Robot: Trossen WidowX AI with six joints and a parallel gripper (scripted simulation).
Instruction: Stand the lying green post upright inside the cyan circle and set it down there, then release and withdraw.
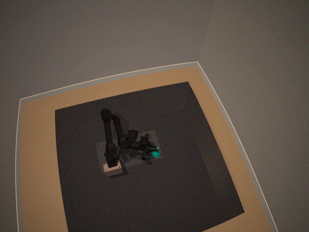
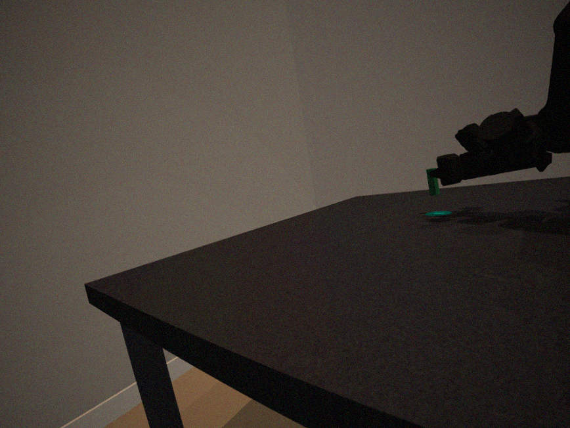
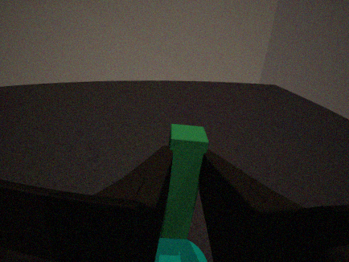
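The green post (image 1: 157, 148) (image 2: 433, 183) (image 3: 183, 181) is held near its top end between the fingers of my gripper (image 1: 157, 148) (image 2: 433, 172) (image 3: 184, 156), which is shut on it. The post is nearly upright, with a slight tilt in the exterior view. Its lower end hangs in the air above the table. The cyan circle (image 1: 155, 154) (image 2: 438, 213) (image 3: 192, 254) lies flat on the table below the post. In the wrist view the circle shows at the bottom edge, partly hidden by the post and the fingers.
The dark table (image 1: 139, 194) (image 2: 276, 285) (image 3: 80, 128) carries the arm's pale base block (image 1: 113, 170) at its left in the top view. The arm's shadow falls on the table around the circle. The table's far edge shows in the wrist view.
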